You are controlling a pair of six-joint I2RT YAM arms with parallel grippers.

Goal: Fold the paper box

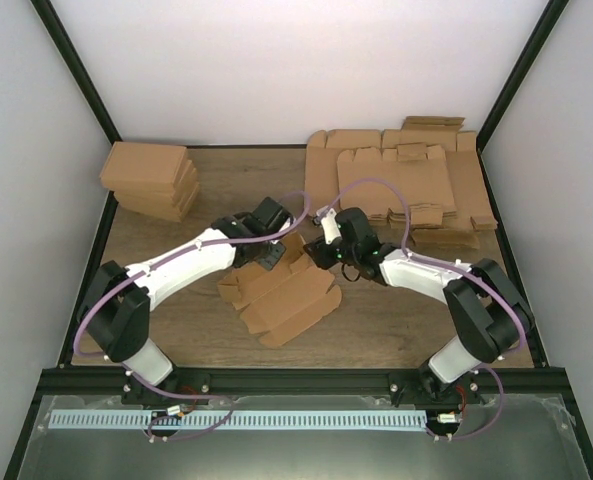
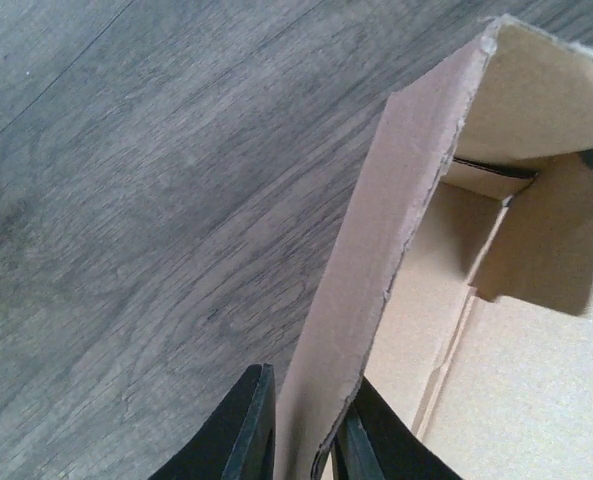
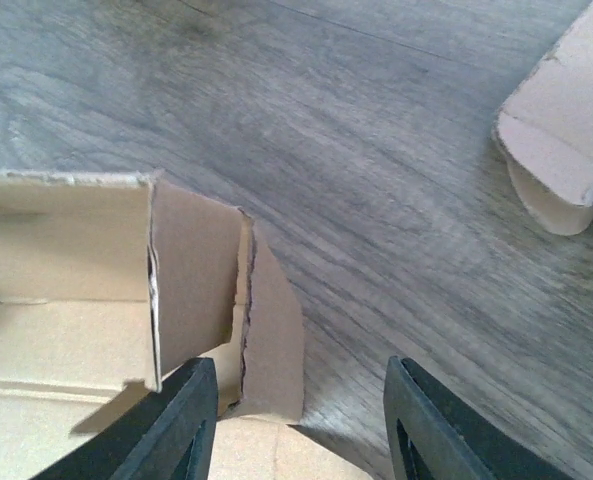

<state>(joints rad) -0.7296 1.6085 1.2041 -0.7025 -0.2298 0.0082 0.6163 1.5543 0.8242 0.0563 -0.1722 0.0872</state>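
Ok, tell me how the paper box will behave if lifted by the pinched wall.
The paper box is thin creased sheet, so probably light. Held by one wall in the left end effector, it would likely hinge and sag at the creases. Its rough edges suggest hard squeezing may crumple it.

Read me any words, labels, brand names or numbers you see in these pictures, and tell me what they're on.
None can be read: the paper box, the stacked boxes, the flat cardboard sheets and the table are all plain.
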